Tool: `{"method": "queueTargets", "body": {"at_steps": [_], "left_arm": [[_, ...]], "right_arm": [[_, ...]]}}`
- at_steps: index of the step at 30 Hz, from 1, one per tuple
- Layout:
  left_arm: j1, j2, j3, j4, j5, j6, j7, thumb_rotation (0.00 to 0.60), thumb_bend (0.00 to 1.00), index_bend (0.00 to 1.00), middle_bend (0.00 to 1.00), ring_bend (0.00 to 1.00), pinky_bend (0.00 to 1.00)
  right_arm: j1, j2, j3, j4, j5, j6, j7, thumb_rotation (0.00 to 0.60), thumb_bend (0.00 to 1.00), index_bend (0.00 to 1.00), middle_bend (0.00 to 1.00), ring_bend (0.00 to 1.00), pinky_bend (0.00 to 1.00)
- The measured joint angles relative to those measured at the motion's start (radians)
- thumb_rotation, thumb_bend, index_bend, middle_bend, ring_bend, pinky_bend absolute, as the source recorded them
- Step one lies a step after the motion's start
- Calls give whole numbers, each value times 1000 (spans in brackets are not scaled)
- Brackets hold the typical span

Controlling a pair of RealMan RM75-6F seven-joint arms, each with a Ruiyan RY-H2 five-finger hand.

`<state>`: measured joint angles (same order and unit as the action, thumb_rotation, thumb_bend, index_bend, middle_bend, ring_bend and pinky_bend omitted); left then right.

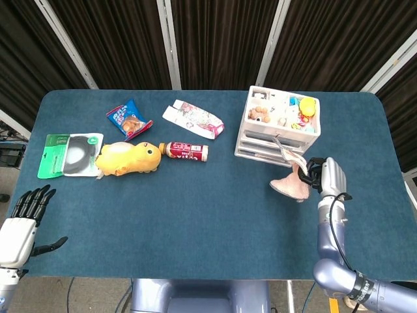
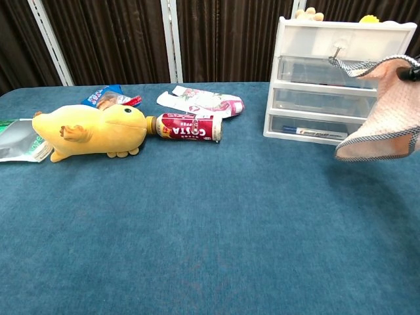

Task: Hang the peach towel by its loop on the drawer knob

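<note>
The peach towel (image 1: 290,184) (image 2: 387,118) with its checked grey trim hangs in the air in front of the white drawer unit (image 1: 278,126) (image 2: 308,85). My right hand (image 1: 326,176) grips the towel's right side; only a dark fingertip shows at the chest view's right edge. The towel's loop (image 2: 342,63) stretches up to the small knob (image 2: 336,51) on the top drawer and seems hooked around it. My left hand (image 1: 25,218) hovers open above the table's near left corner, far from everything.
A yellow plush duck (image 1: 129,158), a red Costa bottle (image 1: 187,151), a blue snack bag (image 1: 129,119), a pink-white packet (image 1: 193,119) and a green-white pouch (image 1: 70,154) lie on the left half. Small toys fill the drawer unit's top tray (image 1: 285,112).
</note>
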<state>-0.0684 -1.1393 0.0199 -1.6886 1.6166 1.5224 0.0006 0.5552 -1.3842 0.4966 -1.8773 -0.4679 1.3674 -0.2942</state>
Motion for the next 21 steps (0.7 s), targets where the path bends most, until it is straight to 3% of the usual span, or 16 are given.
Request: {"method": "queueTargets", "body": {"at_steps": [10,12,14,16,19,21], "left_arm": [[0,1,1,-1,1,0,-1,600,0,0,0,0,0],[0,1,0,-2,1,0,-1,600,0,0,0,0,0],[0,1,0,-2,1,1,-1,600,0,0,0,0,0],[0,1,0,-1,0,0,-1,600,0,0,0,0,0],[0,2,0,-1,0,0,-2,600,0,0,0,0,0],[0,2,-1,-2,0,0,-2,600,0,0,0,0,0]], "right_arm": [[2,-2,-30,11,15,-17,-28,600,407,652,917,912,968],[1,-3,-39,15,18,-23,-30,600,374,617,884,883,906],[-1,-5,-52,21,20,-30,-35,600,302,496,755,761,717],[-1,-5,-67,24,21,-42,-44,600,228,330,555,559,534],[-3,3,-94,21,22,-72,-62,600,140,145,296,267,376],[-5,14,-114,15,23,-94,-75,600,98,79,185,139,314]]}}
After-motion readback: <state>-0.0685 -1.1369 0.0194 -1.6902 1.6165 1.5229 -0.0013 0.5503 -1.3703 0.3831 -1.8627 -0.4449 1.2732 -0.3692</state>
